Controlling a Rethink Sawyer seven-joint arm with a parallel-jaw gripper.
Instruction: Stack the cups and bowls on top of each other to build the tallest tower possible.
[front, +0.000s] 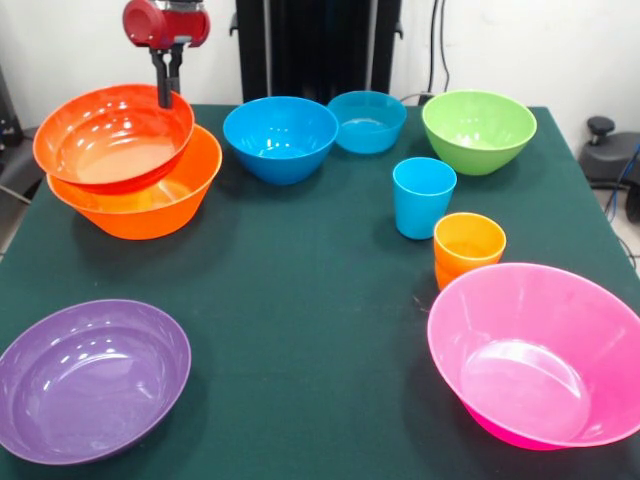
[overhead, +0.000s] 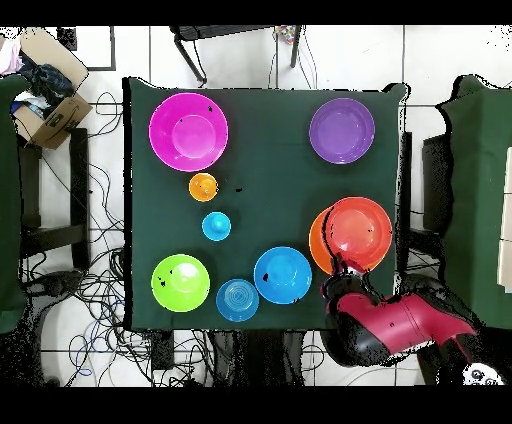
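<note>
A red-orange bowl (front: 110, 140) is held tilted over the big orange bowl (front: 150, 215) at the table's far left in the front view. My gripper (front: 168, 95) comes down from above, and its narrow black fingers are closed on the far rim of the red-orange bowl. In the overhead view the gripper (overhead: 340, 268) is at the near edge of the red-orange bowl (overhead: 360, 232), which covers most of the orange bowl (overhead: 318, 245). A blue cup (front: 423, 195) and nested orange cups (front: 469, 245) stand right of centre. No yellow cup shows.
Two blue bowls (front: 280, 135) (front: 367, 120) and a green bowl (front: 478, 128) line the far side. A pink bowl (front: 540, 355) is at the near right and a purple bowl (front: 90, 378) at the near left. The green cloth (front: 300, 300) is bare in the middle.
</note>
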